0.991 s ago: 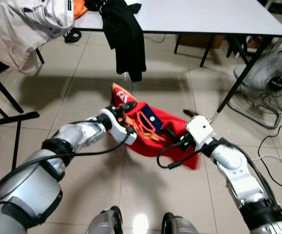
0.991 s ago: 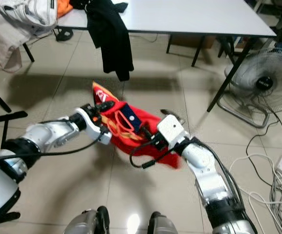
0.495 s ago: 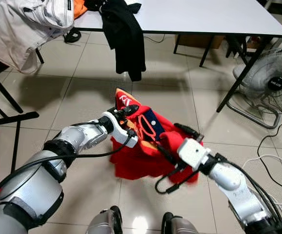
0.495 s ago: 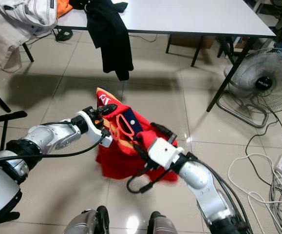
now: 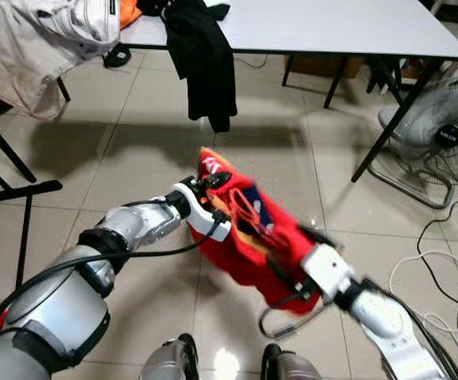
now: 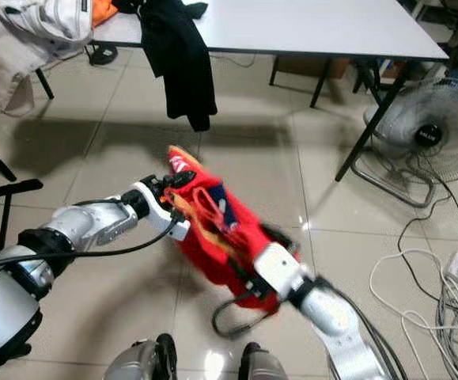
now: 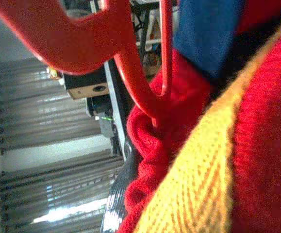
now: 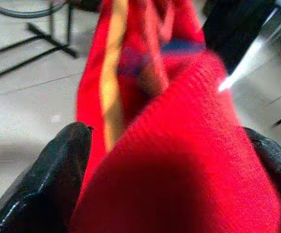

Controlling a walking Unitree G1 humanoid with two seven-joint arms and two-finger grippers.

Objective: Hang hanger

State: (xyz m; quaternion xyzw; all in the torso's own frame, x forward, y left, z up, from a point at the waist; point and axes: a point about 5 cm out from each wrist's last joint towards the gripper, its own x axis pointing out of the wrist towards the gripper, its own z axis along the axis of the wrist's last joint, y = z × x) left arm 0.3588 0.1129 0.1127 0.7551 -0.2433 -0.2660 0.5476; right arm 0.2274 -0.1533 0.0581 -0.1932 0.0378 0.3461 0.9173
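My left gripper [image 5: 217, 180] clamps the red sweater [image 5: 264, 249] above the floor [image 5: 134, 150].

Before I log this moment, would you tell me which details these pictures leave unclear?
- Right pincer: in the right wrist view the red sweater bulges between its fingers, so its grip is unreadable; in the head views it is motion-blurred.
- Left pincer: one of its tips is buried in sweater folds in the left eye view.
- Red hanger: its hook is cut off by the left wrist view's edge.
- Sweater's lower hem: hidden behind the right arm.
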